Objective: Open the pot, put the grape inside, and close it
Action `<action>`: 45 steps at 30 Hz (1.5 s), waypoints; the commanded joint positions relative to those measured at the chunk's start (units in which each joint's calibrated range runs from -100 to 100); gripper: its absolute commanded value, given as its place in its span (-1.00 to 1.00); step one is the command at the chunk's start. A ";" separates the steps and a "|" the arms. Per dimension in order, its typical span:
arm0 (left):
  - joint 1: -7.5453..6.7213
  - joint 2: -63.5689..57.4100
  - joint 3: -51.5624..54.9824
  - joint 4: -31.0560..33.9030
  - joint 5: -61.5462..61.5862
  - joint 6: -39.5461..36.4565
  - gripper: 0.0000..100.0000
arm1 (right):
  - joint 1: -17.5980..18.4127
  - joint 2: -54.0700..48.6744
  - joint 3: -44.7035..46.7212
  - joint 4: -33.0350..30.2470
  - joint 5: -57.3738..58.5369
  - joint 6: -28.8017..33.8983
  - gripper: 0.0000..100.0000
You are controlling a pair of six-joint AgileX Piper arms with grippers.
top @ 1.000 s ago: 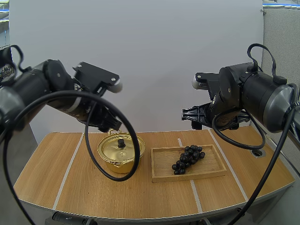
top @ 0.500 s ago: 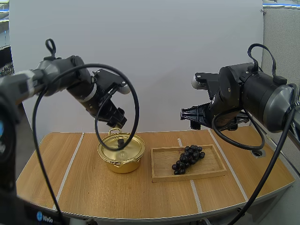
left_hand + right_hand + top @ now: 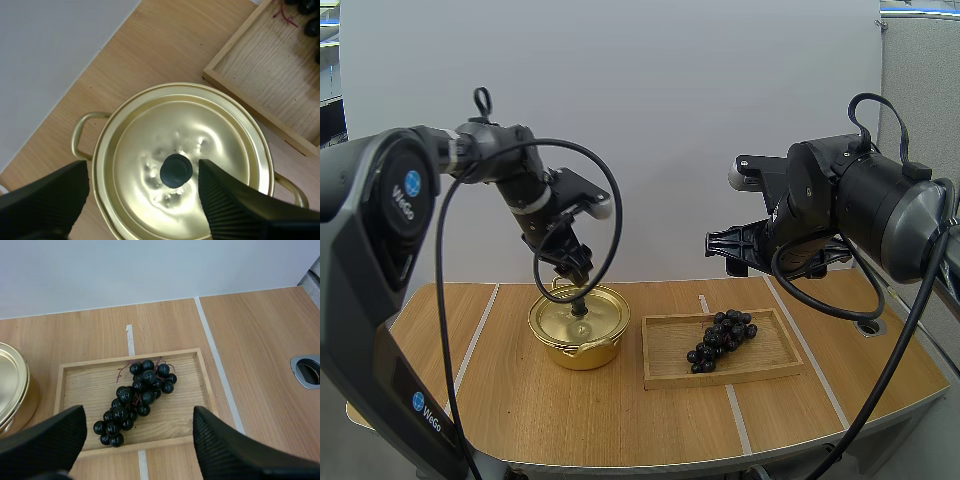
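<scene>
A gold pot (image 3: 579, 328) stands left of centre on the table, its lid on, with a black knob (image 3: 579, 306) on top. My left gripper (image 3: 572, 270) hangs just above that knob. In the left wrist view it (image 3: 142, 172) is open, one finger on each side of the knob (image 3: 176, 170), still above the lid (image 3: 210, 135). A bunch of dark grapes (image 3: 720, 338) lies in the wooden tray (image 3: 760, 368) to the pot's right. My right gripper (image 3: 722, 244) is held high over the table behind the tray. It (image 3: 138, 412) is open, looking down on the grapes (image 3: 136, 397).
The tray (image 3: 75, 390) sits close beside the pot (image 3: 12, 385), a narrow gap between them. White tape lines (image 3: 728, 395) cross the tabletop. A round cable port (image 3: 870, 325) is set in the table at the far right.
My left arm has swung forward and down, from high at the left to just above the pot's knob. The right arm, pot, tray and grapes have not moved.
</scene>
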 commanded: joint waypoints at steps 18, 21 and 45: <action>-0.80 10.43 -1.68 0.95 3.99 0.32 1.00 | -0.26 -0.10 -0.46 0.20 -0.23 0.09 1.00; -0.80 11.51 -1.68 0.95 3.82 0.32 1.00 | -0.26 -0.10 -0.46 0.20 -0.23 0.09 1.00; -0.80 7.24 -3.69 0.95 9.21 -1.08 -1.00 | -0.26 -0.10 -0.46 0.20 -0.23 0.09 1.00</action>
